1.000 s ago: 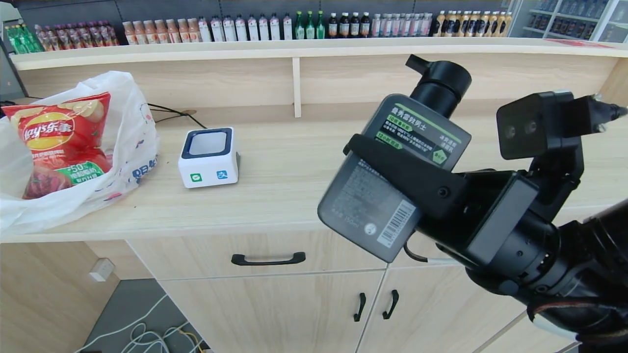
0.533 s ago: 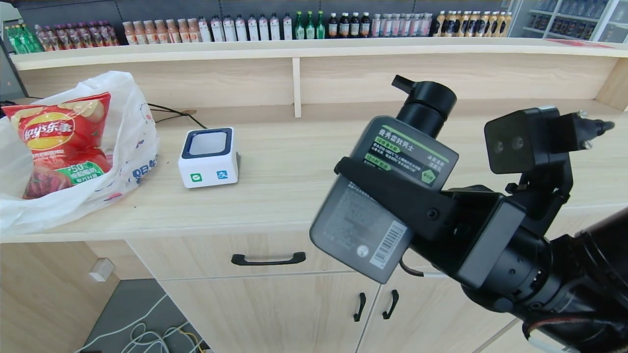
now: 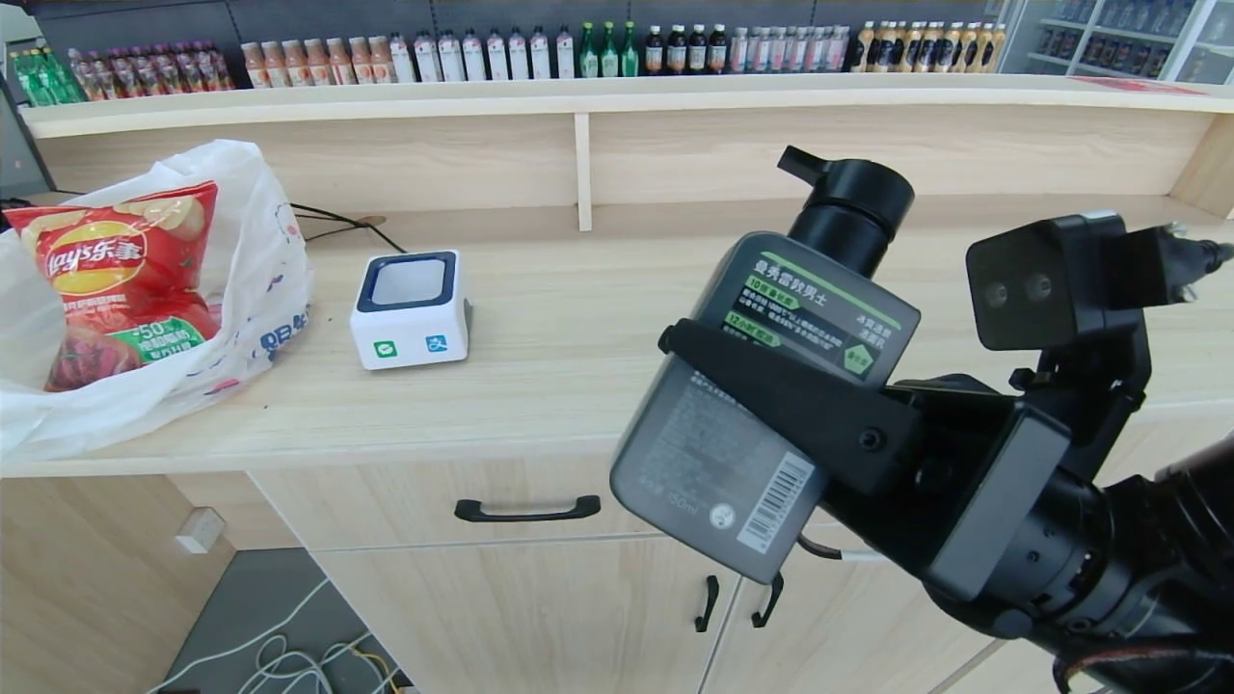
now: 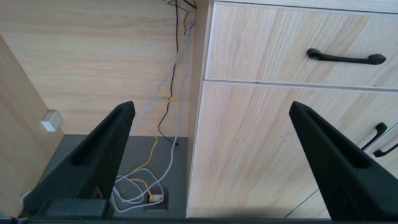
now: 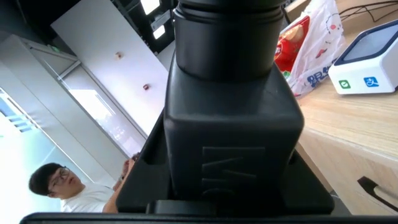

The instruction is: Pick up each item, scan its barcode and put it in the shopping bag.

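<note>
**Spotter 1:** Gripping across the middle, your right jaws are closed on the dark grey, flat-sided plastic bottle with the black pump cap. It hangs tilted in the air in front of the light wooden table, its white barcode label turned up toward the head camera.

**Spotter 2:** Your left jaws stand wide apart with nothing between them, low by the pale wooden cupboard doors. Mind that bottle: the walls look stiff, probably weighty if it is full, and smooth enough to twist in a narrow pinch.

**Spotter 1:** So hold the flat sides mid-body, as you do, never the pump. You need the barcode facing the white cube scanner with the blue-rimmed screen.

**Spotter 2:** Then carry it to the white plastic shopping bag, where a red crisp packet already sits.
</note>
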You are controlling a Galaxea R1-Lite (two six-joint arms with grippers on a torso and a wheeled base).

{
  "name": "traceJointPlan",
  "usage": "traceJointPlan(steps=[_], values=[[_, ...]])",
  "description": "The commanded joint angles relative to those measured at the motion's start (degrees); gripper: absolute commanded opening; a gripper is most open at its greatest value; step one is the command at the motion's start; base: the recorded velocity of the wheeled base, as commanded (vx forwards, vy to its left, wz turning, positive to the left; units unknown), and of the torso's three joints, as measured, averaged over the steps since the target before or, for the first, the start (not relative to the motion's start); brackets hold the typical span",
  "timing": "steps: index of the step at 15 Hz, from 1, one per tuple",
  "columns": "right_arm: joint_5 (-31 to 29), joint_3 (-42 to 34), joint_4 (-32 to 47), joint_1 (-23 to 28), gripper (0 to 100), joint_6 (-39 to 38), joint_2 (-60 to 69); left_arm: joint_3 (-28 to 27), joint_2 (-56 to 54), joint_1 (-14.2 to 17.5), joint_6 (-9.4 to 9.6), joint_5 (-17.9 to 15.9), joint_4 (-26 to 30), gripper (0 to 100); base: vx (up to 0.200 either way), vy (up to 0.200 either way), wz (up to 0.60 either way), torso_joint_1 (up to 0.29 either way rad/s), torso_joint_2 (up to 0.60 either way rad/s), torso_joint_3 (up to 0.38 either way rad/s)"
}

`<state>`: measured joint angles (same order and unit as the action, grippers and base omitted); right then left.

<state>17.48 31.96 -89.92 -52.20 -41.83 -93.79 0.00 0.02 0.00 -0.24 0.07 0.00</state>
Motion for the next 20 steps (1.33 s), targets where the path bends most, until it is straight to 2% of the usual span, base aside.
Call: traceJointPlan(steps=[1, 7, 12, 15, 17, 20], values=[[0.0, -0.1, -0.1, 0.0, 0, 0.1, 0.4, 0.0, 0.0, 0.0, -0.02, 0.0, 0.0, 100, 0.000, 0.000, 0.00, 0.000, 0.00, 0.000], [-2.3, -0.9, -0.1, 0.1, 0, 0.6, 0.8, 0.0, 0.0, 0.0, -0.02, 0.0, 0.0, 100, 0.000, 0.000, 0.00, 0.000, 0.00, 0.000], [-2.3, -4.3, -0.1, 1.1, 0, 12.3, 1.0, 0.0, 0.0, -0.1, 0.33, 0.0, 0.0, 100, 0.000, 0.000, 0.00, 0.000, 0.00, 0.000], [-2.3, -5.0, -0.1, 4.9, 0, 21.0, 0.2, 0.0, 0.0, -0.1, 0.33, 0.0, 0.0, 100, 0.000, 0.000, 0.00, 0.000, 0.00, 0.000], [-3.2, -3.8, -0.1, 9.6, 0, 31.5, -0.7, 0.0, 0.0, 0.0, 0.33, 0.0, 0.0, 100, 0.000, 0.000, 0.00, 0.000, 0.00, 0.000], [-9.0, -4.1, -0.1, 13.8, 0, 41.7, 0.4, 0.0, 0.0, -0.1, 0.33, 0.0, 0.0, 100, 0.000, 0.000, 0.00, 0.000, 0.00, 0.000]])
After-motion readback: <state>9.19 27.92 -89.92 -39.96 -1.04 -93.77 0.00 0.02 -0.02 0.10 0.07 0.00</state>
